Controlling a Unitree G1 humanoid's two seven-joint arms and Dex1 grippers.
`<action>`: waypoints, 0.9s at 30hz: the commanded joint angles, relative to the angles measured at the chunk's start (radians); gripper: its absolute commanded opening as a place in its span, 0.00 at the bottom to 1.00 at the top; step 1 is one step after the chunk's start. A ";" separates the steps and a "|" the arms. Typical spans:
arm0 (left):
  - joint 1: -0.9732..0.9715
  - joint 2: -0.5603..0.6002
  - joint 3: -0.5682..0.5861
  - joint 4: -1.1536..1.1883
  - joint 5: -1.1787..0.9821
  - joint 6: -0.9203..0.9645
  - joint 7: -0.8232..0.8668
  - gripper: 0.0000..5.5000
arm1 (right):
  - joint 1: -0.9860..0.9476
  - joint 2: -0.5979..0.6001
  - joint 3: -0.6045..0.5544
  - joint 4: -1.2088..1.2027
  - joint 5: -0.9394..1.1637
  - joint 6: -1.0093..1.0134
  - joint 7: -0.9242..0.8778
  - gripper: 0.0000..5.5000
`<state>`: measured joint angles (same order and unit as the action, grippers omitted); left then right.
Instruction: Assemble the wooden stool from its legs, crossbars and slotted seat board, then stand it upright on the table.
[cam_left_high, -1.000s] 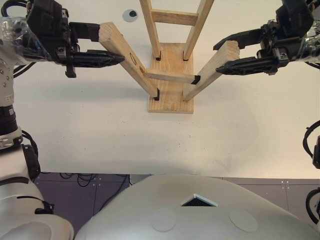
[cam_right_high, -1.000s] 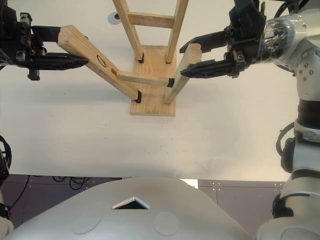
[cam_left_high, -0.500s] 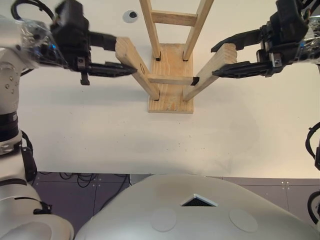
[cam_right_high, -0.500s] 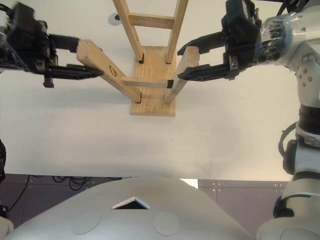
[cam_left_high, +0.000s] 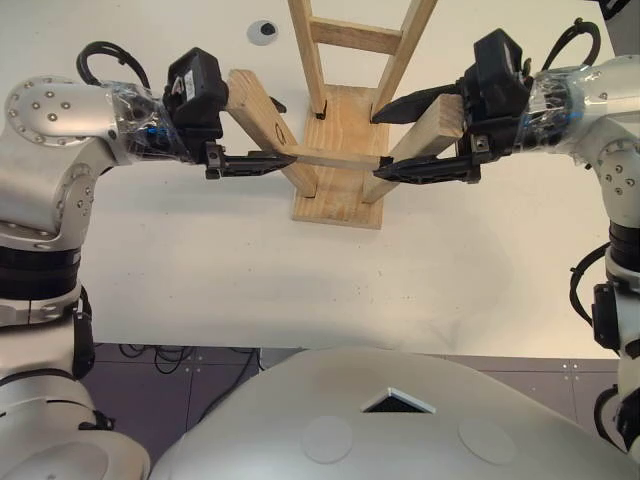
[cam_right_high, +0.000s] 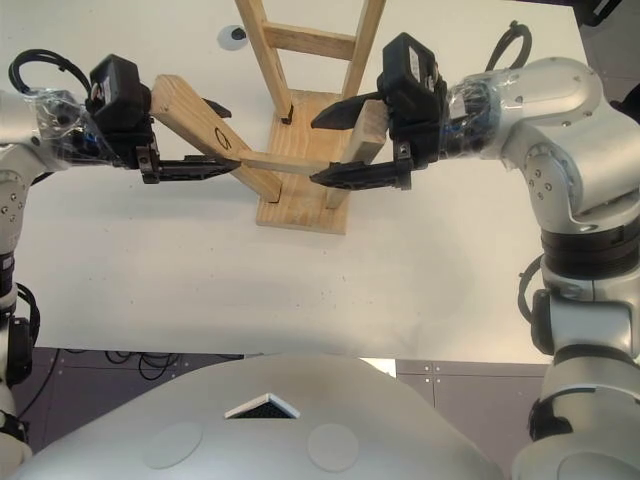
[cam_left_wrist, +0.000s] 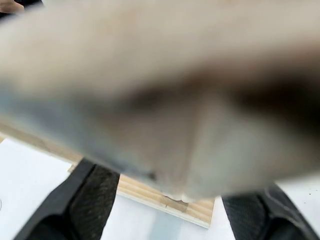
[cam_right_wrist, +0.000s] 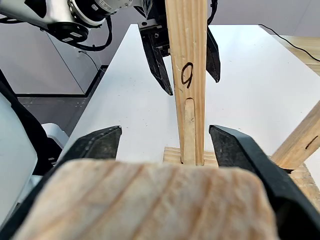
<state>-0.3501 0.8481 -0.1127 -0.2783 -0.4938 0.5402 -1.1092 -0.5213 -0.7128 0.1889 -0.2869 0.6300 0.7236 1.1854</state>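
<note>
Left eye view, upper centre: your stool (cam_left_high: 345, 35) sits upside down, with its seat board (cam_left_high: 340, 205) flat on the table (cam_left_high: 200, 260) and the legs rising from it. At upper left, your left gripper (cam_left_high: 281, 131) is open around the tilted left leg (cam_left_high: 258, 108). At upper right, your right gripper (cam_left_high: 374, 145) is open around the right leg (cam_left_high: 418, 140). A crossbar (cam_left_high: 330, 159) spans those two legs.

Bright, even overhead light on the matte white table (cam_left_high: 150, 270), faint soft shadows near the pale wooden seat board (cam_left_high: 340, 205); pale wooden left leg (cam_left_wrist: 160, 75) a blurred smear against its wrist lens (pale wooden right leg (cam_right_wrist: 150, 200) only slightly soft).
</note>
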 joint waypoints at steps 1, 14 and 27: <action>0.062 0.027 0.006 -0.001 0.022 0.016 0.001 0.61 | -0.021 0.041 0.002 0.006 0.038 0.049 -0.015 0.65; 0.382 -0.094 0.481 -0.110 -0.233 0.142 0.254 0.56 | -0.159 0.122 -0.536 0.264 0.771 0.353 -0.334 0.62; 0.432 -0.743 0.158 -0.227 0.169 0.161 1.151 0.19 | 0.213 0.182 -0.062 -0.029 -0.090 -0.178 -0.567 0.22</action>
<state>0.1121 0.1030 0.0427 -0.5159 -0.3486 0.6804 0.0198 -0.3406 -0.5569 0.0698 -0.2971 0.6334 0.5761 0.6633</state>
